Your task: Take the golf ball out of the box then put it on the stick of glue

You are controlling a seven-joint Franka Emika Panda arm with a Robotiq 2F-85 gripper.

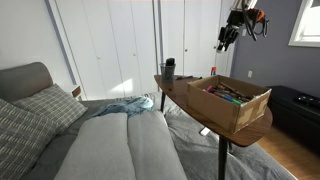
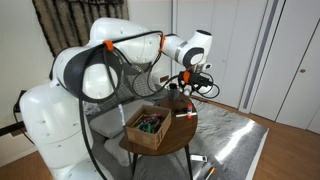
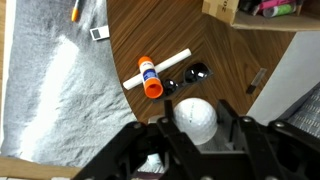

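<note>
Clearly the golf ball [image 3: 196, 116] is out of the box [image 3: 228, 9]: in the wrist view it sits clamped between the two fingers of the end effector [image 3: 196, 130], which is clenched on it from both sides. In both exterior views the end effector [image 1: 227, 40] [image 2: 186, 88] hangs well above the worktop [image 1: 181, 89], and the ball is too small to make out there.

The next move turns on where the stick of glue [image 3: 149, 76] is. In the wrist view it lies up and to the left of the ball, on bare wood near the worktop edge and the grey bedding. It is a short tube with a pale, blue-marked body and an orange end, and the orange end points toward the ball. Its long axis runs nearly up and down the picture. Whether it stands upright or lies flat I cannot tell from this angle. A thin white strip [image 3: 178, 58] crosses behind it, and a dark glossy object [image 3: 197, 72] sits just to its right, between the tube and the box.

As I judge it, the single arm must shift the ball toward that orange end and then descend. The landing spot is about as narrow as the ball, so centring matters and the ball could roll off.
</note>
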